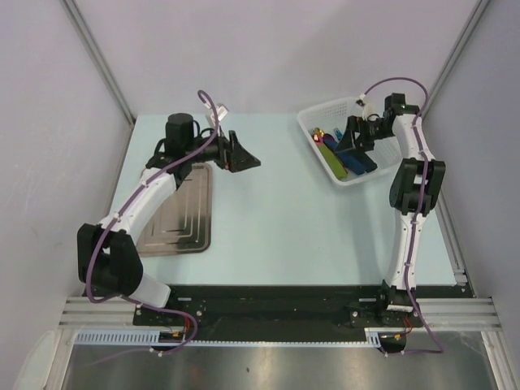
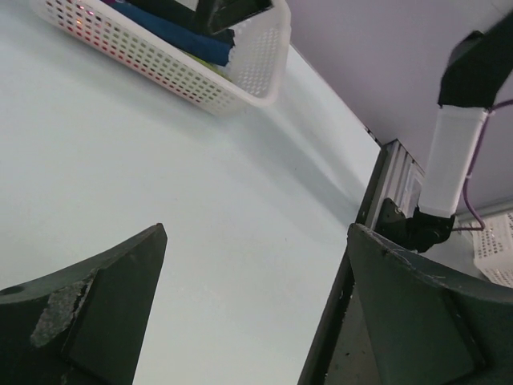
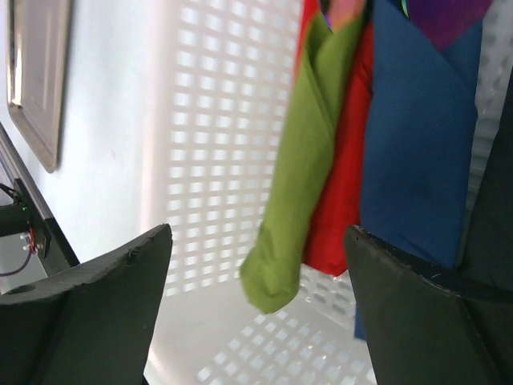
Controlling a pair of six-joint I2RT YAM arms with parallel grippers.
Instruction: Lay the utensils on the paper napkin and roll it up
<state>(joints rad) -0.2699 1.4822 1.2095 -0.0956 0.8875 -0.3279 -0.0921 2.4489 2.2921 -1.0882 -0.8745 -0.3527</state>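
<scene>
The green paper napkin [image 1: 335,165] lies folded in a white mesh basket [image 1: 309,122] at the back right, beside a blue napkin [image 1: 356,160] and a red one. In the right wrist view the green napkin [image 3: 300,184] lies between my open fingers, with the red napkin [image 3: 345,208] and the blue napkin [image 3: 417,136] beside it. My right gripper [image 1: 357,145] hovers open over the basket and holds nothing. My left gripper [image 1: 242,157] is open and empty above the bare table, right of the metal tray [image 1: 180,213]. No slim dark utensils show.
A red piece with a gold tip [image 1: 316,136] lies in the basket's far end. The basket also shows in the left wrist view [image 2: 200,68], far from the left gripper [image 2: 256,233]. The tray edge shows in the right wrist view [image 3: 36,72], left of the right gripper [image 3: 258,233].
</scene>
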